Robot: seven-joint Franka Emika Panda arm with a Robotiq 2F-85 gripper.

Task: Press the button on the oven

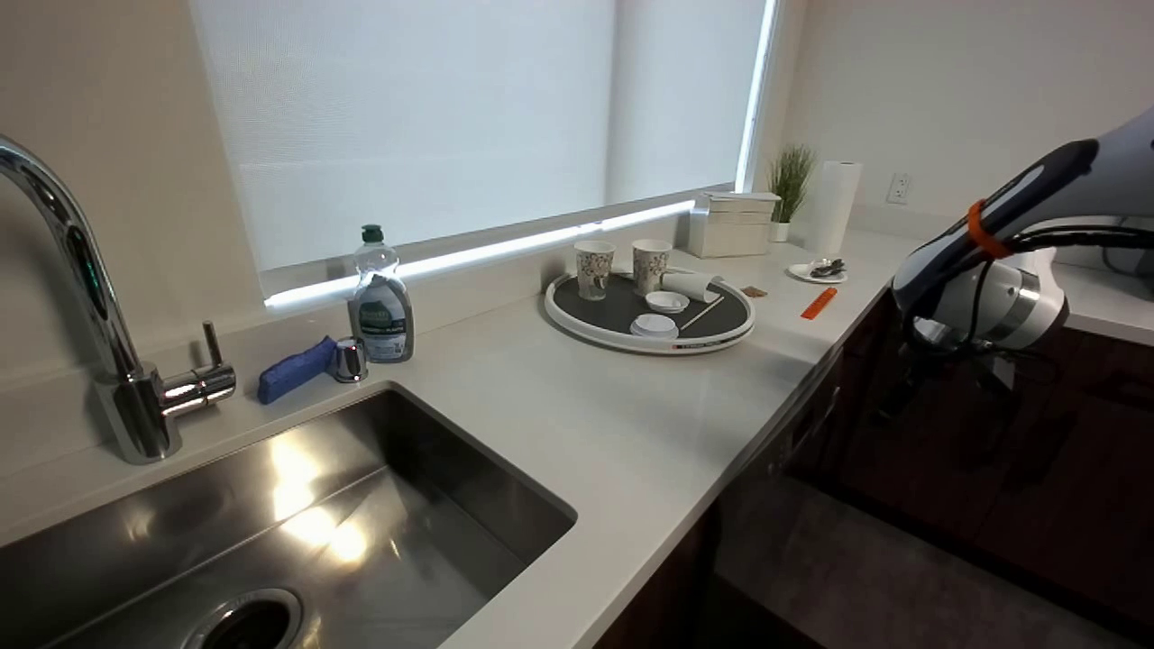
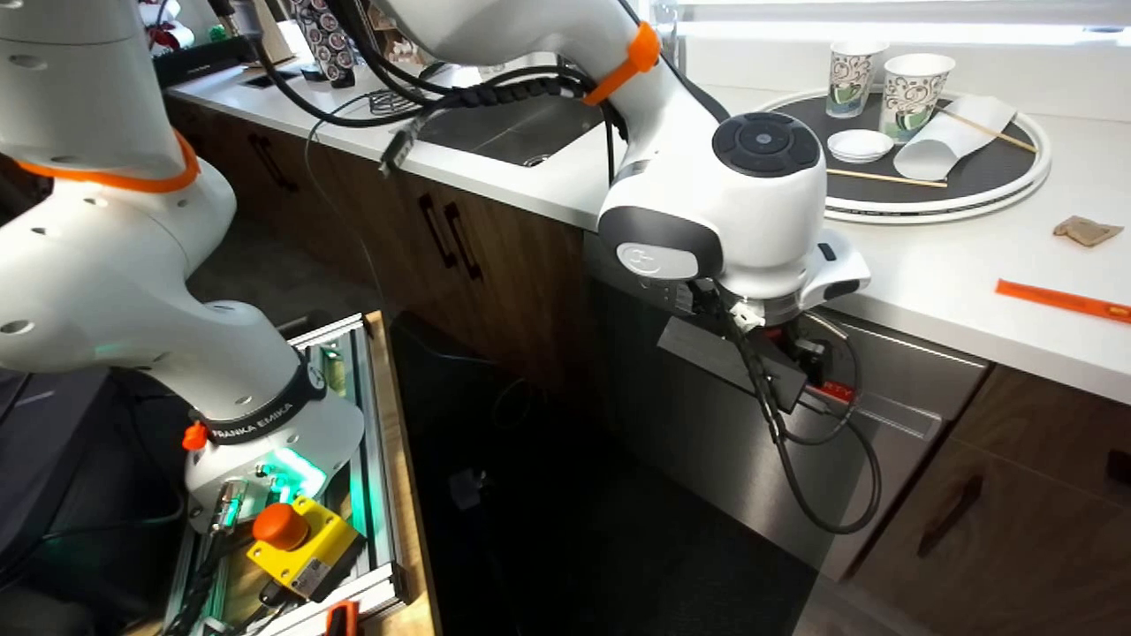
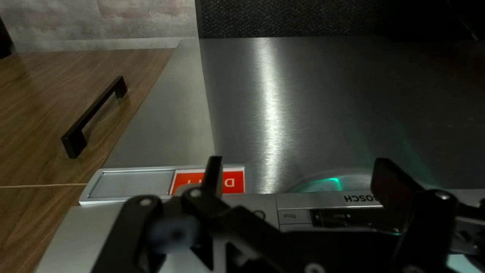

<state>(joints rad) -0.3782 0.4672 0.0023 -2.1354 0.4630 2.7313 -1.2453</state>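
The appliance is a steel-fronted Bosch unit (image 3: 242, 94) under the counter; its front also shows in an exterior view (image 2: 671, 450). Its control strip carries a small rectangular button (image 3: 290, 216), a dark display (image 3: 341, 217) and a round mark (image 3: 259, 214) partly covered by the gripper's linkage. My gripper (image 3: 298, 168) is open and empty, its fingers spread apart in front of this strip. The left finger overlaps the red sign (image 3: 233, 182); the right one covers part of the Bosch lettering. In an exterior view the gripper (image 2: 808, 362) is beside the appliance's upper front, below the counter edge; contact cannot be told.
The counter (image 1: 622, 424) overhangs the appliance. On it are a round tray (image 1: 577, 326) with paper cups and an orange level (image 1: 819, 303). A cable loop (image 2: 870, 508) hangs below the gripper. A wooden cabinet with a black handle (image 3: 94, 113) adjoins the appliance.
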